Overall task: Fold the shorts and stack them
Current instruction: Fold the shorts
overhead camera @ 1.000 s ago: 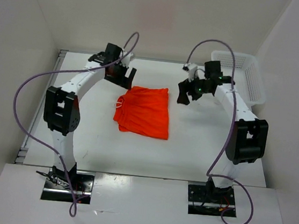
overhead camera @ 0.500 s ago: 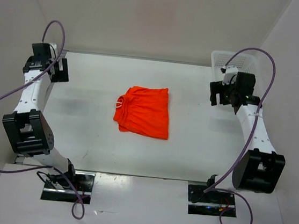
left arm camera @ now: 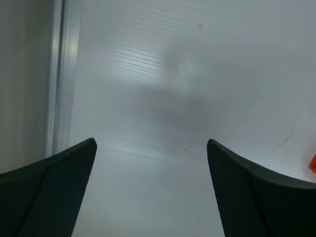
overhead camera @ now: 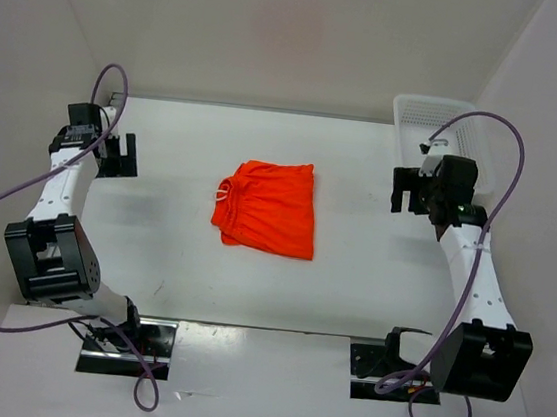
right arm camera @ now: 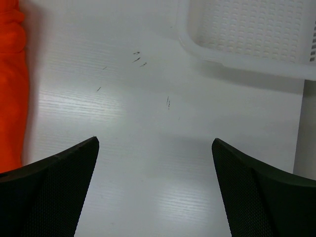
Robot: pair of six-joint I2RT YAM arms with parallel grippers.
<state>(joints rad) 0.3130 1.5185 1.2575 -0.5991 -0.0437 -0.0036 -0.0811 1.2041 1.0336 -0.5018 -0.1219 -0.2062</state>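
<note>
You have the bright orange soft fabric shorts (overhead camera: pixel 267 207) lying mid-table between both arms, waistband toward the left gripper (overhead camera: pixel 121 155). It and the right gripper (overhead camera: pixel 403 191) gape wide, empty, well apart from the cloth, neither clearly nearer.

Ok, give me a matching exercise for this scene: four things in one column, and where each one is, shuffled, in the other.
Column one:
1. shorts
2. basket
3. left hand
4. right hand

Column two:
A. far right corner of the table
B. open, near the left edge
C. lying in the middle
D. open, beside the basket

Pairs: 1-C, 2-A, 3-B, 4-D
</note>
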